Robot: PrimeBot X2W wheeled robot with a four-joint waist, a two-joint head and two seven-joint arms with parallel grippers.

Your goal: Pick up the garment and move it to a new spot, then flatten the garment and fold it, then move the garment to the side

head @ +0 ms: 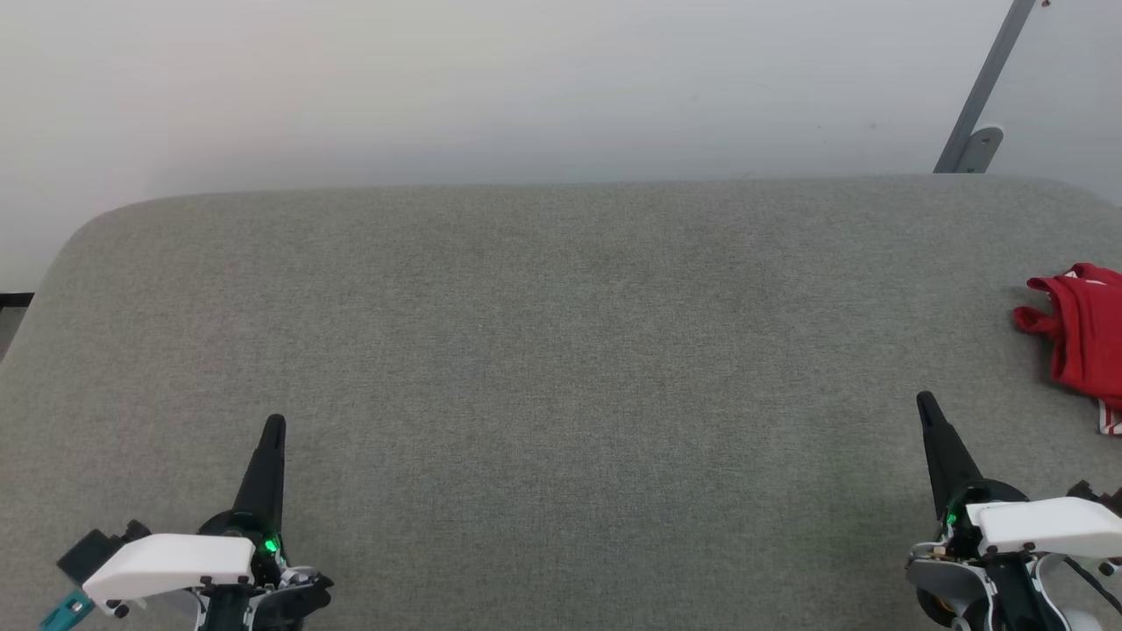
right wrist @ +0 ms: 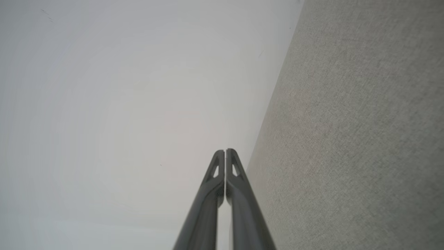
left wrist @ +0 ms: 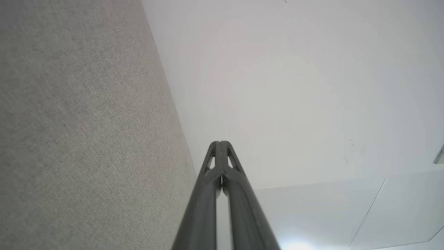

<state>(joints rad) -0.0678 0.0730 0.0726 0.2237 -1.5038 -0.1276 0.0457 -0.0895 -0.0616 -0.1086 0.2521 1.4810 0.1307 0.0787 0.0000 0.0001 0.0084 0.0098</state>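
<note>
Holding my left gripper and right gripper low over the grey table, each with its two fingers pressed together on nothing, I see the garment bunched in a red heap at the far right. It is well apart from my left and beyond my right, and partly cut off by the head view's edge. Reaching with fingers unopened would, I judge, shove it outward rather than catch it — and pinching one loose fold could leave the rest dragging.

Grey cloth-covered table lies before a pale wall.
</note>
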